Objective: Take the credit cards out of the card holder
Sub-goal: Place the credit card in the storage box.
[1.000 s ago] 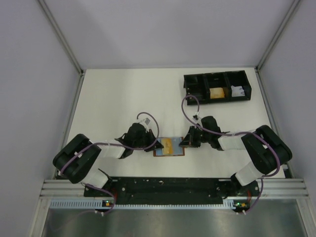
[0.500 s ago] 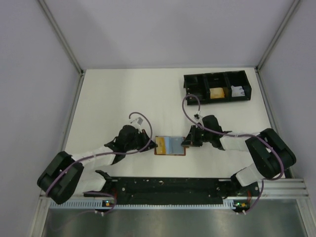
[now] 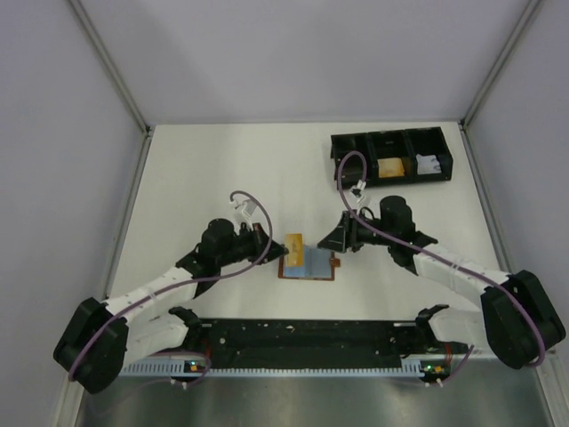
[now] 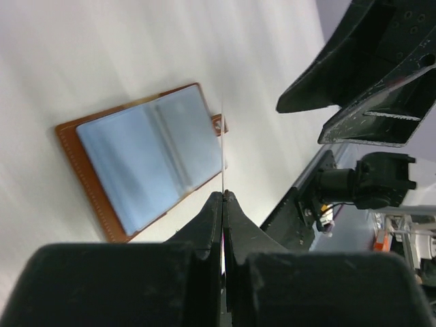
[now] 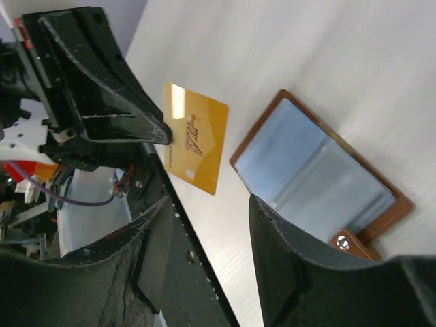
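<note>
Your left gripper (image 3: 272,251): from overhead it is pinched on a yellow card (image 3: 294,252), raised at the left end of the card holder (image 3: 311,264).
Table (image 3: 204,178): white, with pale panels on three sides. A black tray (image 3: 391,158) sits at the far right.
Card holder: it lies open and flat near the front middle, long axis left to right, tab (image 3: 334,263) toward the right gripper (image 3: 338,240).
Arms: both are raised and reach inward, and you see them facing each other across the card holder.
Left wrist view: the fingers (image 4: 204,225) are clamped on the yellow card (image 4: 222,150), which you see edge-on. The card holder (image 4: 146,160) lies beyond, clear sleeves up.
Right wrist view: the right gripper (image 5: 210,204) is spread with nothing between its fingers. The left gripper (image 5: 163,133) holds the yellow card (image 5: 195,146) clear of the card holder (image 5: 320,177).
</note>
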